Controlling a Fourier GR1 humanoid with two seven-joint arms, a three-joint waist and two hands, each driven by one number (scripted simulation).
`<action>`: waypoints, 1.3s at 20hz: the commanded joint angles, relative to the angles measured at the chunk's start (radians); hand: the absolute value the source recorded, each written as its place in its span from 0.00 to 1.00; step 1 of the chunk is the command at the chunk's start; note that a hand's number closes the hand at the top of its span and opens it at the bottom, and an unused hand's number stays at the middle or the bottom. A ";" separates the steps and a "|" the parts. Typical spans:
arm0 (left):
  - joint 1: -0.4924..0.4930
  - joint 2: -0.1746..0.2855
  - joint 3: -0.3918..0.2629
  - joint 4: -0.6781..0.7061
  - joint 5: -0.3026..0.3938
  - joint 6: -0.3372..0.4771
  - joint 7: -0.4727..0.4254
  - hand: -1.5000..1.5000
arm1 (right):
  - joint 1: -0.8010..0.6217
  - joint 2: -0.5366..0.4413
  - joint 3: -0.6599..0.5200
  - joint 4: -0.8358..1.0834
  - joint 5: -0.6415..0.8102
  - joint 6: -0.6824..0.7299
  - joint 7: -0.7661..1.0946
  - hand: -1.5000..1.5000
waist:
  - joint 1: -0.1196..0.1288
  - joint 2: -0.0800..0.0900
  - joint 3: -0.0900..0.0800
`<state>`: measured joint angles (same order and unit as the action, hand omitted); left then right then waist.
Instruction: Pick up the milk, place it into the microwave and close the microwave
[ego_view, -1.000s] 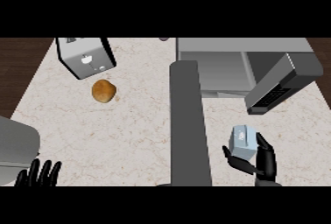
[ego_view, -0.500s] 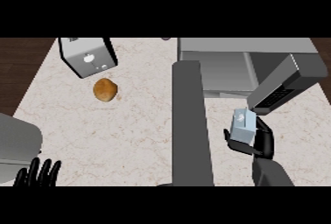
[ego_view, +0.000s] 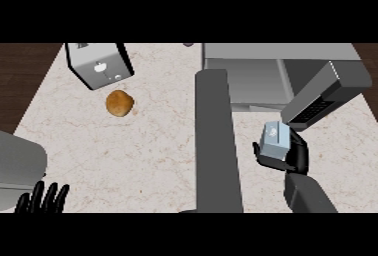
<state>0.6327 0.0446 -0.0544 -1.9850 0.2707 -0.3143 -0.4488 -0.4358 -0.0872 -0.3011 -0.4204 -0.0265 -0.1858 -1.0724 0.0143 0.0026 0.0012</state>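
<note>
**Milk (ego_view: 276, 139) in right robot hand (ego_view: 294, 157)**

Your right robot hand curls round the milk, label unreadable, just beside the open door (ego_view: 325, 97) of the microwave (ego_view: 247, 75). A grey bar (ego_view: 218, 150) stands left of it. Your left robot hand (ego_view: 44, 198) rests open, lower left.

Toaster (ego_view: 98, 70) back-left — milk (ego_view: 276, 140) before microwave (ego_view: 255, 82).

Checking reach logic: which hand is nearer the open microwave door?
Right. The right hand, holding the milk, is just below the microwave door; the left hand rests far off, lower left.
</note>
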 joint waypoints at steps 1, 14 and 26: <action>0.101 0.003 -0.020 -0.071 0.006 -0.036 -0.027 0.00 | 0.021 0.060 0.026 -0.075 0.006 -0.056 -0.057 1.00 | -0.005 -0.005 -0.001; 0.029 -0.006 -0.011 -0.080 0.032 0.000 0.064 0.00 | 0.469 -0.010 0.219 -0.822 0.034 0.039 0.335 1.00 | -0.026 -0.008 -0.002; 0.124 -0.006 -0.012 0.000 -0.018 -0.044 -0.080 0.00 | 0.571 0.087 0.389 -1.185 -0.098 0.078 0.565 1.00 | -0.011 -0.005 -0.002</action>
<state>0.7337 0.0280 -0.0770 -2.0102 0.2554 -0.3355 -0.5014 0.1298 -0.0109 0.0492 -1.4843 -0.1172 -0.0755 -0.6217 0.0003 -0.0032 -0.0004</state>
